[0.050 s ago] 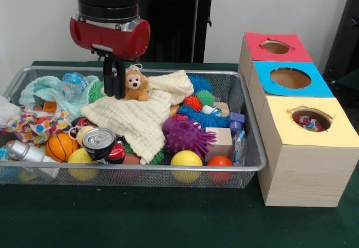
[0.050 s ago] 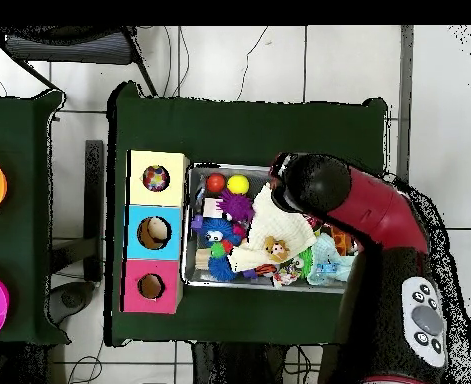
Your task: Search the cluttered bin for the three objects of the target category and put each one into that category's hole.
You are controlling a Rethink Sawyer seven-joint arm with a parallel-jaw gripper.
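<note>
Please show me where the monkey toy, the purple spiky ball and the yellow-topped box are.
monkey toy (image 1: 135,83): front view, on its face.
purple spiky ball (image 1: 186,136): front view, on its body.
yellow-topped box (image 1: 280,125): front view, on its bare top.

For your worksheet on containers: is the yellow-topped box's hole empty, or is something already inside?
Not empty. Through the yellow-topped box's hole, something multicoloured shows inside; what it is cannot be told.

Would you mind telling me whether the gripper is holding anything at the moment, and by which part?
Nothing appears held. The gripper hovers above the bin, clear of the monkey and the cream cloth.
</note>
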